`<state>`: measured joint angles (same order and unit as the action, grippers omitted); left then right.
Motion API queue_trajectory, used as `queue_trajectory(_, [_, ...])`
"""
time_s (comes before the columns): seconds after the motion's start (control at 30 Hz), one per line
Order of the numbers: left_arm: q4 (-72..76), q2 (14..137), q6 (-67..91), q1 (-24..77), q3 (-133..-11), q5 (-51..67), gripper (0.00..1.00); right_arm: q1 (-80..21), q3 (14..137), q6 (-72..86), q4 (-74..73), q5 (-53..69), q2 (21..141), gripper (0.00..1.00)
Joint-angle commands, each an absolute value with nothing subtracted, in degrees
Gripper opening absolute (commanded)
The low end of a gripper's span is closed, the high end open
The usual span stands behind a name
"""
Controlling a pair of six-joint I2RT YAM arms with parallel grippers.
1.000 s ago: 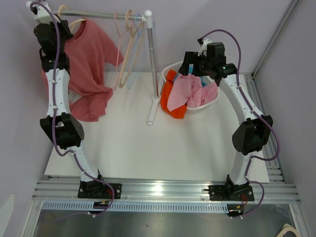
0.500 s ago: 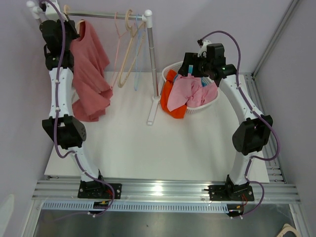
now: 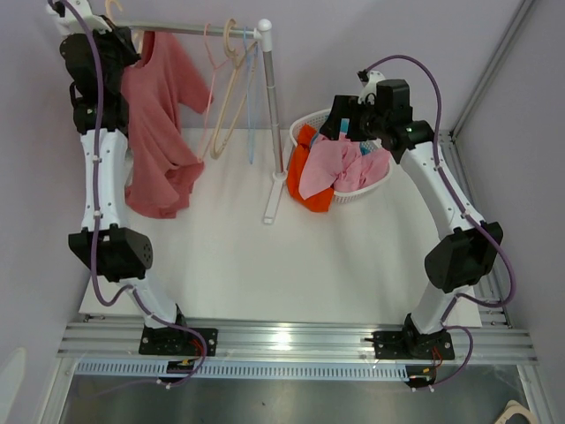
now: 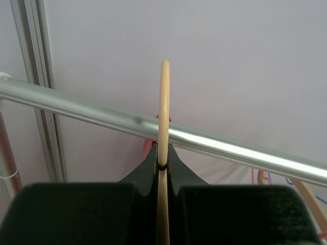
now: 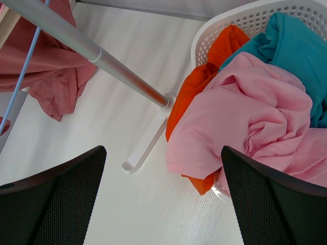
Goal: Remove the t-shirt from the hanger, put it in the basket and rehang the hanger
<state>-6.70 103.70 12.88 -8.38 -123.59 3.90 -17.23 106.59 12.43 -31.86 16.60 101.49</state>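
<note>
Left wrist shows our left hand clenched on the hanger at the rail; next we must lift it clear, t-shirt attached.

Worktop: white, plain
Rack foot: white bar lying at 12 o'clock
Basket: white, at 1 o'clock, heaped with clothes
T-shirt: red, lower end bunched on the worktop at 10 o'clock
</note>
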Motion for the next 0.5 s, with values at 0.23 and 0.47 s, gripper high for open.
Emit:
queue_trajectory(0.23, [2.9, 95.1, 17.93, -6.94, -118.65, -2.47, 0.01, -19.86, 104.33, 12.57, -30.76, 16.26, 96.16, 1.0])
queue_trajectory(0.47, [4.83, 87.37, 23.2, -6.5, -109.96, 0.08, 0.01, -21.53, 102.75, 12.66, -30.32, 15.65, 94.93, 0.99])
